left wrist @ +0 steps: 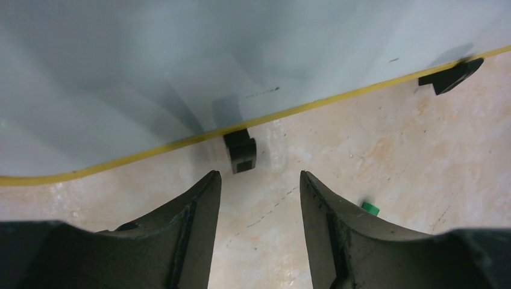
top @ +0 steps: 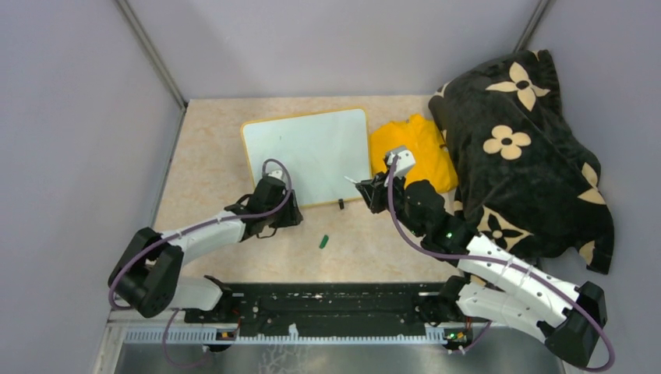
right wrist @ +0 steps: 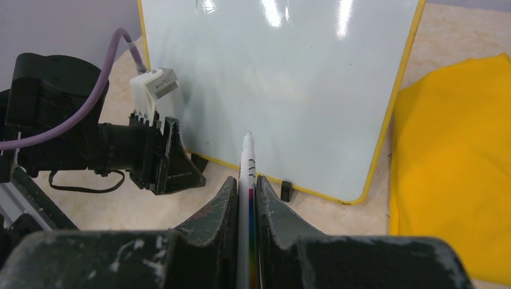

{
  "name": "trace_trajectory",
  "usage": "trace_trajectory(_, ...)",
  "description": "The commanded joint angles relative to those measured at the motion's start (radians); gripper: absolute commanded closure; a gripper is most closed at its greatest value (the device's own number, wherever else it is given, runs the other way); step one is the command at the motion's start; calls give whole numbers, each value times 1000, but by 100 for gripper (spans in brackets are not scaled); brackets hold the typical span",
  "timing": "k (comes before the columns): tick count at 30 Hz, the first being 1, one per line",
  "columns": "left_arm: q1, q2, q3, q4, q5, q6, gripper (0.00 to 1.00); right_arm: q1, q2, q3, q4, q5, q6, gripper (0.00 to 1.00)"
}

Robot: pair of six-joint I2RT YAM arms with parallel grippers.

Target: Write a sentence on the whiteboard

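Note:
The whiteboard [top: 304,152] lies on the table with its yellow frame and black feet. Its surface is blank in every view; no green sentence shows. My right gripper [top: 366,189] is shut on a white marker [right wrist: 247,156], whose tip points at the board's lower right part [right wrist: 283,78]. I cannot tell if the tip touches. My left gripper [top: 287,212] is open and empty, with its fingertips [left wrist: 212,180] just short of one black foot [left wrist: 240,150] at the board's near edge [left wrist: 181,60].
A green marker cap [top: 323,241] lies on the table in front of the board and shows beside my left gripper's right finger [left wrist: 369,208]. A yellow cloth [top: 417,148] lies right of the board. A black flowered blanket [top: 522,148] fills the right side.

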Motion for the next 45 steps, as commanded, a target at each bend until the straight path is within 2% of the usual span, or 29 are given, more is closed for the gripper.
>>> trace_trajectory(1, -21, 36, 62, 50, -65, -10, 44, -6, -25, 21, 26, 15, -16, 100)
trace_trajectory(13, -43, 85, 83, 69, -148, 16, 52, -5, -20, 20, 29, 15, -12, 100)
trace_trajectory(33, -142, 127, 73, 118, -147, 28, 100, -6, -26, 23, 17, 12, -5, 100)
trace_trajectory(40, -179, 91, 42, 122, -156, -8, 100, -6, -33, 27, 11, 14, -2, 100)
trace_trajectory(45, -196, 92, 36, 117, -190, -92, 99, -5, -36, 25, 10, 15, 4, 100)
